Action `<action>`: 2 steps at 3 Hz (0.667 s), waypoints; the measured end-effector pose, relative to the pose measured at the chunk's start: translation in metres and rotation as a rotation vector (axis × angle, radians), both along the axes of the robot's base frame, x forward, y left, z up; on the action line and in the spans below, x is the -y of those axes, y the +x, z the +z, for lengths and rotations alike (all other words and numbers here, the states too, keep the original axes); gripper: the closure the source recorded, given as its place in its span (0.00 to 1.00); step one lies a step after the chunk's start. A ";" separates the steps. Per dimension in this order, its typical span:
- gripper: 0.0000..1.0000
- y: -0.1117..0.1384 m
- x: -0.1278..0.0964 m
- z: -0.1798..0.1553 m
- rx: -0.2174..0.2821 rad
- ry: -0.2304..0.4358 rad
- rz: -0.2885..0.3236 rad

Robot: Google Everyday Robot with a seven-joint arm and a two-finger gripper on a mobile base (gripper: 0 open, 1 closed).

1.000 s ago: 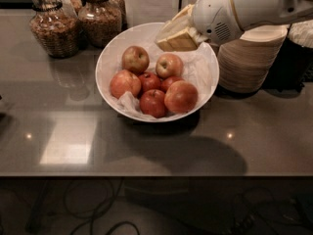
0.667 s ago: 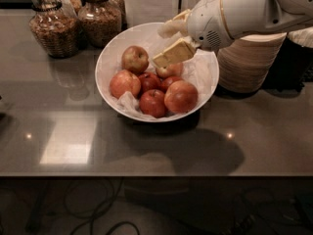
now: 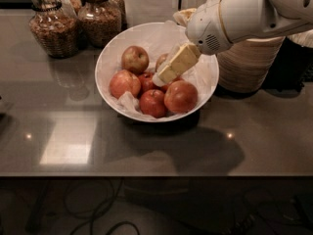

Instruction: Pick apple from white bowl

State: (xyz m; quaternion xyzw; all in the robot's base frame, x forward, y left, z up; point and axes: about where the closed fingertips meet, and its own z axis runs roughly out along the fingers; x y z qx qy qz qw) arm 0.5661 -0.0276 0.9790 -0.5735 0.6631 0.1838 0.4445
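Gripper [image 3: 172, 68] has dropped from above the rim on the right-edge side to the middle of the white bowl [image 3: 104, 80], its tip now down among the centre apples [image 3: 146, 80]. Open or closed: wide open. Judgement: reach nearly done, grasp is next; no apple lifted yet.

Bowl sits mid-worktop [image 3: 146, 146] toward the back edge and holds about six red apples on crumpled paper [image 3: 128, 101]. Two glass jars [image 3: 49, 31] of brown dry goods stand at the back-left corner. Stacked beige bowls [image 3: 244, 65] stand toward the right edge.
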 end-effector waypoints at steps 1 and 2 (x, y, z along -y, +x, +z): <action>0.19 -0.019 0.009 -0.004 -0.003 0.005 -0.018; 0.42 -0.035 0.017 -0.013 -0.013 0.017 -0.034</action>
